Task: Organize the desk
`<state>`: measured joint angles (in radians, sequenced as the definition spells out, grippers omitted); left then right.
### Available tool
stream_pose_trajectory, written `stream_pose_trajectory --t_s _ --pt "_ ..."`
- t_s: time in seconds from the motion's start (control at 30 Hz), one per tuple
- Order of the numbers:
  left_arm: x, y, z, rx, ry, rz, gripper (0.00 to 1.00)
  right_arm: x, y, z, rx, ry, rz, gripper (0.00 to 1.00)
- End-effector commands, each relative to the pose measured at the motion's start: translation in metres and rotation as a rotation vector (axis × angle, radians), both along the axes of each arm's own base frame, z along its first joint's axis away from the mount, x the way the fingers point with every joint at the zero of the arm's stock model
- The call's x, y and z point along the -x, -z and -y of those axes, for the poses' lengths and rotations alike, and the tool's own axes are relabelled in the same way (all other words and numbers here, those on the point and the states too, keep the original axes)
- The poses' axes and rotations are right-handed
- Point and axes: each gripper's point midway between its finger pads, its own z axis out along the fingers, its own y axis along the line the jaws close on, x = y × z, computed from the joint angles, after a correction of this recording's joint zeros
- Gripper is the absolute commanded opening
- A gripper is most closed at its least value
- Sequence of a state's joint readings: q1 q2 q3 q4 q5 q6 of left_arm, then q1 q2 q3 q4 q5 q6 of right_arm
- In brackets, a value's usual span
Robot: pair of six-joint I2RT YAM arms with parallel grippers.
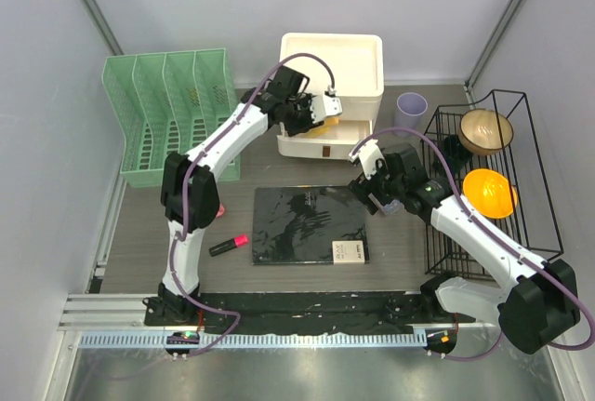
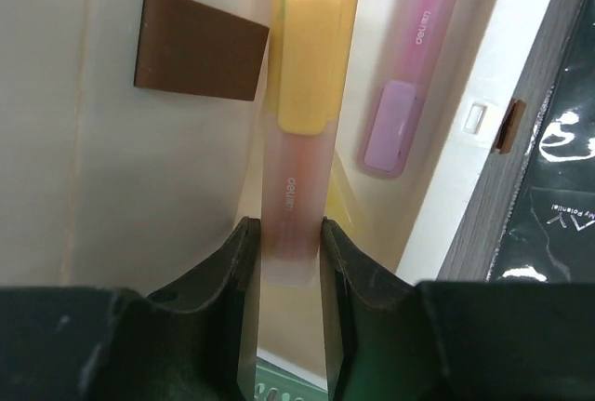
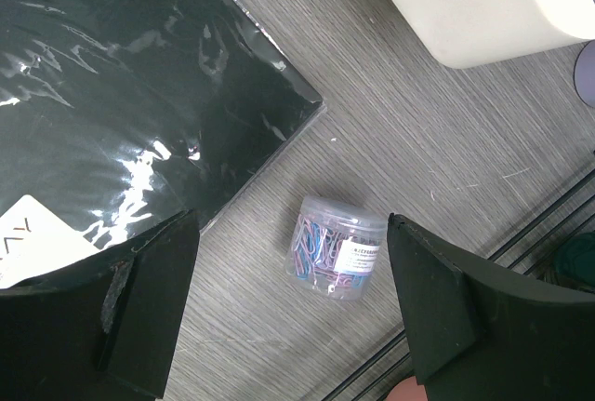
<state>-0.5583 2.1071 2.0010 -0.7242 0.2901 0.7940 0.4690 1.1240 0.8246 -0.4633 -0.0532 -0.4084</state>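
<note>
Top external: desk (image 1: 297, 278) long axis runs L-R (L hand (image 2: 284, 252) clamps highlighter (image 2: 307, 47)).

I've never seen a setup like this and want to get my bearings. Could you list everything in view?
desk: 1, dark grey-brown, under everything
file organizer: 1, mint green, back left
drawer box: 1, cream, back centre
cup: 1, lilac, right of the box
wire rack: 1, black, right side
wooden bowl: 1, brown, in the rack
round item: 1, orange, in the rack
notebook: 1, black, centre
pink highlighter: 1, left of notebook
yellow highlighter: 1, held
lilac-capped highlighter: 1, in the open drawer
paper clip tub: 1, clear, beside notebook
left gripper: black, shut on yellow highlighter
right gripper: black, open above tub
</note>
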Motion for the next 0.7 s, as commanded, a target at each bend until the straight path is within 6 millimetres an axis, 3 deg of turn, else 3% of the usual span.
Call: stream_pose_trajectory --t_s 0.0,0.27,0.43,0.57,0.63,0.67 --pt "-0.004 -0.024 -0.003 0.015 -0.012 0.062 0.39 -0.010 -0.017 -0.004 -0.029 0.003 0.060 0.86" --pt "0.007 -0.059 -0.006 0.079 -0.039 0.091 0.59 -0.009 -0.018 -0.005 -0.035 0.000 0.061 0.86" --pt "0.016 -0.089 -0.013 0.125 -0.070 0.126 0.61 -0.008 -0.019 -0.005 -0.041 -0.002 0.062 0.86" --pt "0.034 -0.118 -0.031 0.144 -0.101 0.172 0.62 -0.007 -0.018 -0.007 -0.044 -0.010 0.057 0.86" --pt "0.045 -0.113 -0.040 0.130 -0.112 0.163 0.64 -0.006 -0.019 -0.007 -0.045 -0.012 0.055 0.86" --pt "0.056 -0.094 -0.048 0.103 -0.113 0.124 0.67 -0.006 -0.019 -0.008 -0.047 -0.014 0.055 0.86"
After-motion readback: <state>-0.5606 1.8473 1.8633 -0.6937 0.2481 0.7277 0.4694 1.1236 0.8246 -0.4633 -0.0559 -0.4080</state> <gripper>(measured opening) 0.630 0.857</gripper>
